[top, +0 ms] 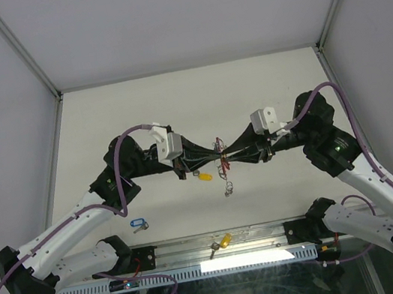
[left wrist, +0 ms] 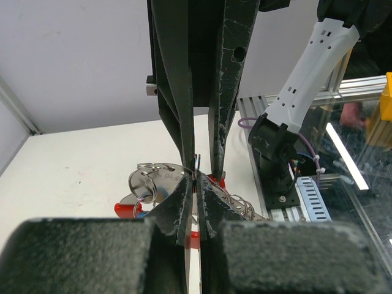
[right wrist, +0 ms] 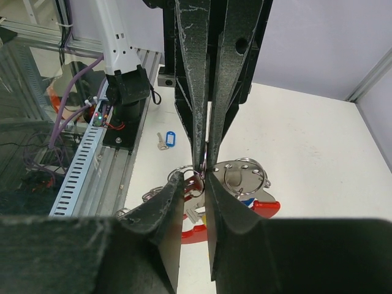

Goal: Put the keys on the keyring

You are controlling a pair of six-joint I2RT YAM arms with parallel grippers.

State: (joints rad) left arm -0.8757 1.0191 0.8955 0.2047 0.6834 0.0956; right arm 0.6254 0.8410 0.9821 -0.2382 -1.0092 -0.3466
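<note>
My left gripper [top: 213, 161] and right gripper [top: 230, 158] meet tip to tip above the middle of the table. Both are shut on the keyring [top: 223, 167], which hangs between them. In the left wrist view my fingers [left wrist: 196, 184] pinch a thin silver ring, with the ringed plate [left wrist: 153, 180] and red band [left wrist: 125, 210] behind. In the right wrist view my fingers [right wrist: 206, 174] pinch the same ring beside the plate [right wrist: 245, 177] and red band [right wrist: 264, 208]. A yellow-tagged key [top: 204, 177] lies on the table below the left fingers. A blue-tagged key [top: 138, 224] lies on the table.
A second yellow-tagged key [top: 222, 243] lies on the metal rail at the near edge between the arm bases. The blue-tagged key also shows in the right wrist view [right wrist: 166, 139]. Grey walls close the table at back and sides.
</note>
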